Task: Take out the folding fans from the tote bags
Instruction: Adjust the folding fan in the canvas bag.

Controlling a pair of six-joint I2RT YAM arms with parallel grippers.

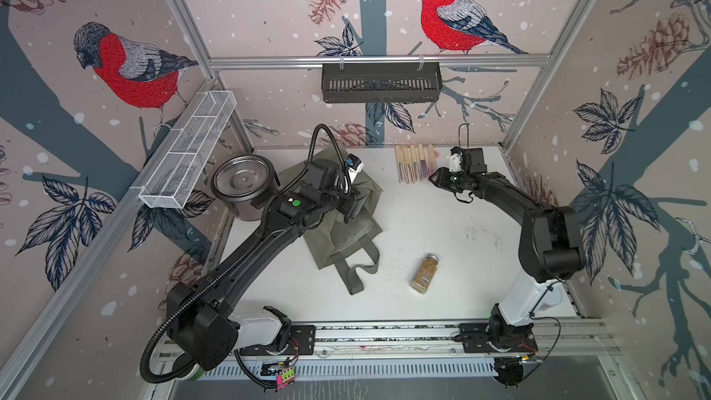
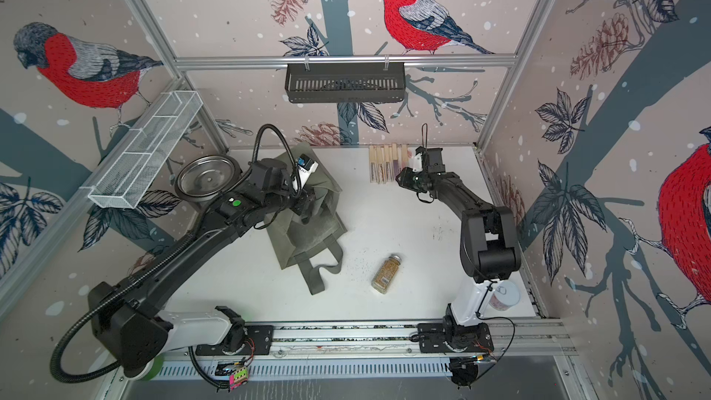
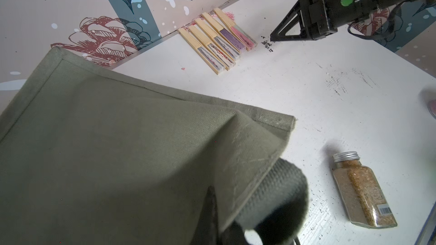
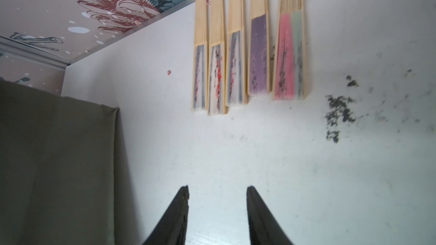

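The olive-grey tote bag [image 1: 342, 240] [image 2: 307, 236] lies crumpled left of the table's middle, its straps trailing toward the front. My left gripper [image 1: 348, 211] [image 3: 213, 199] is shut on a fold of the bag's fabric [image 3: 106, 149] near its rim. Several folding fans [image 1: 415, 165] [image 2: 386, 165] [image 3: 217, 40] [image 4: 247, 50] lie side by side against the back wall, bamboo ends toward the wall. My right gripper [image 1: 433, 178] [image 4: 217, 187] hovers open and empty just in front of the fans, with the bag [image 4: 54, 161] off to one side. The bag's inside is hidden.
A steel pot [image 1: 242, 182] stands at the back left beside the bag. A glass spice jar [image 1: 423, 274] [image 3: 363, 192] lies on the table toward the front, amid scattered specks. A black basket [image 1: 381, 82] and a white wire basket [image 1: 188, 148] hang on the frame. A white cup [image 2: 504, 296] stands by the right arm's base.
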